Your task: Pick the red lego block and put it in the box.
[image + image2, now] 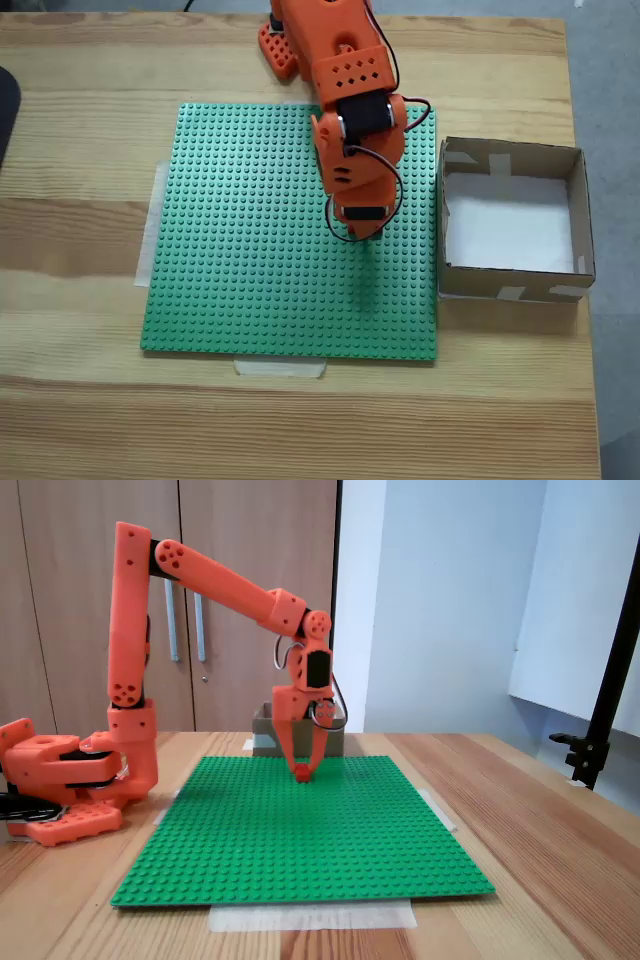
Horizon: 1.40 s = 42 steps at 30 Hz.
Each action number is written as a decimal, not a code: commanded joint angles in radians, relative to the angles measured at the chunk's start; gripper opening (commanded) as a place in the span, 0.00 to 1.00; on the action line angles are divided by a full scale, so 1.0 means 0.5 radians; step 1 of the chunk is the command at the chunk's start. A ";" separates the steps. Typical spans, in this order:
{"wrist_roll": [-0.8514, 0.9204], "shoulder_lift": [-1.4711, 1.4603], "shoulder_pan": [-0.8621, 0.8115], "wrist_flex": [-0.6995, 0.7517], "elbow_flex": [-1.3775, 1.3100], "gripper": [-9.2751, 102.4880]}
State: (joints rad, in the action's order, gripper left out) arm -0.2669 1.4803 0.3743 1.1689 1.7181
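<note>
The red lego block point(302, 771) is a small red brick at the surface of the green baseplate point(300, 830), toward its far side in a fixed view. My gripper point(302, 770) points straight down, and its two orange fingers converge on the block and are closing around it at their tips. From above, in a fixed view, the arm's wrist covers the block, with the gripper point(362, 236) over the right half of the baseplate point(250, 250). The box point(577, 215), brown cardboard with a white floor, stands open just right of the plate. Its wall shows behind the gripper as the box point(262, 736).
The orange arm's base point(65, 780) stands on the wooden table point(80, 420) beside the plate. Pale tape strips point(280, 368) hold the plate's edges down. A black stand point(600, 730) rises at the right edge of a fixed view.
</note>
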 commanded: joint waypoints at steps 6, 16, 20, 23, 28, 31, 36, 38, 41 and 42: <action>0.037 0.043 -0.006 -0.009 -0.012 0.08; 0.018 0.141 0.012 0.110 -0.095 0.08; -0.006 0.199 0.046 0.190 -0.172 0.08; -0.015 0.245 0.067 0.270 -0.261 0.08; -0.015 0.331 0.077 0.344 -0.377 0.08; -0.018 0.383 0.095 0.387 -0.451 0.08; -0.025 0.469 0.199 0.430 -0.525 0.08; -0.031 0.479 0.270 0.460 -0.565 0.08; -0.043 0.485 0.383 0.506 -0.626 0.08; -0.049 0.488 0.420 0.509 -0.638 0.08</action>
State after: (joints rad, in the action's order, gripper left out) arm -0.2777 1.6705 0.5461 1.4128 1.4588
